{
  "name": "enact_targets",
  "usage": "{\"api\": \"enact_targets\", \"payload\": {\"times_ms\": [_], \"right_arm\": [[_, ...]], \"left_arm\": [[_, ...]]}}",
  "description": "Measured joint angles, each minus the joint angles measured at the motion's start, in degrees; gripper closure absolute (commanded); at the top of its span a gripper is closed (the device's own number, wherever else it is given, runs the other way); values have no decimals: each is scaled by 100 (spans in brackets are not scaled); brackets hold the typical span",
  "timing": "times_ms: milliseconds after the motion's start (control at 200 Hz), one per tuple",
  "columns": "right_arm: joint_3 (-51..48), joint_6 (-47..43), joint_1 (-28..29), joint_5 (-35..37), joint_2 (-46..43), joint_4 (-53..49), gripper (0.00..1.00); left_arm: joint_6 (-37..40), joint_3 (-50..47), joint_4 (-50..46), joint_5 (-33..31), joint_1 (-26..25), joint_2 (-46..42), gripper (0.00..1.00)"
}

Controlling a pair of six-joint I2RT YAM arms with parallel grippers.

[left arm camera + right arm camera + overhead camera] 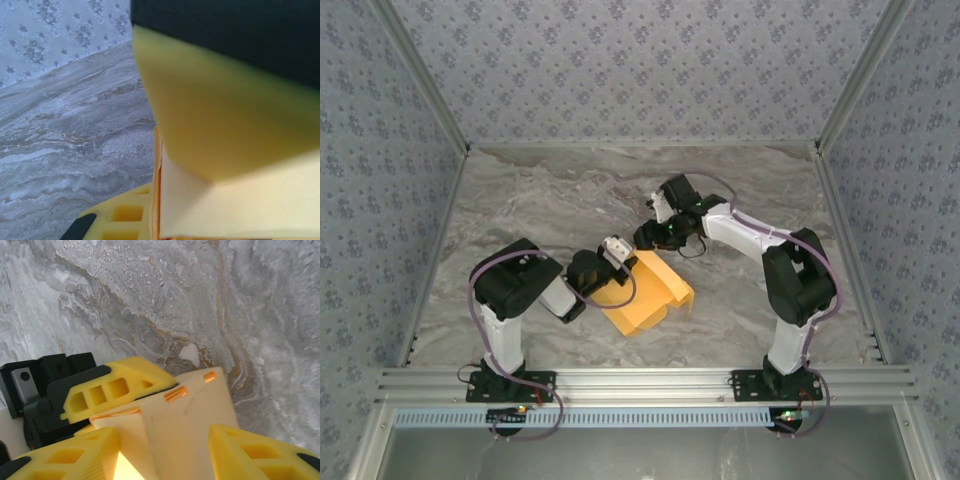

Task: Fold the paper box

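The jaws of my left gripper [622, 268] are pressed together on an upright wall of the paper box [648, 295], pinching the card. The jaws of my right gripper [650, 245] stand apart on either side of the box's top. I cannot tell whether they press on it or merely bracket it.

The box is orange-yellow and partly raised. It sits on the table [540, 200] just below the middle of the top view, between the two arms. The left gripper is at its upper left corner and the right one at its upper edge.

From above, I can't make out either gripper's tips against the card. The left wrist view gives me one yellow finger [215, 115] lying flat against a pale panel of the box, with the card's edge running down beside it. In the right wrist view I see that gripper's own two fingers [260, 450] low in the frame, with the box wall rising between them. The left arm's finger [115, 385] sits against that wall at centre left, and short orange marks [175, 393] line the top edge.
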Motion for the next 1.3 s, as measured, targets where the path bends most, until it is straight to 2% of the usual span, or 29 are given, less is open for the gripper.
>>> {"api": "enact_targets", "payload": {"times_ms": [235,350,440,525,730,825,969,1069,1304], "right_arm": [[-337,459,66,236,-216,492,48],[-474,444,7,210,-315,605,45],[-872,313,-116,127,-634,693,38],[-1303,70,-315,-7,-1075,841,32],[-2247,-632,-680,-133,-2553,1707,24],[-2977,-1032,-734,328,-3486,2402,22],[-4693,-2015,-833,1080,-4656,4000,22],[-5147,-2671,-848,1029,-4559,4308,25],[-5184,-3633,-857,562,-3952,4942,32]], "left_arm": [[-149,46,166,-249,-63,125,100],[-144,44,166,-278,-66,122,100],[-144,9,162,-420,-63,85,100],[-146,-94,103,-555,-52,-42,100],[-190,-372,-170,-739,114,-533,100],[-280,-420,-437,-739,302,-807,100],[-511,-507,-656,-695,603,-1165,100],[-645,-568,-881,-621,769,-1403,100],[-861,-780,-1246,-315,1248,-1919,100]]}}
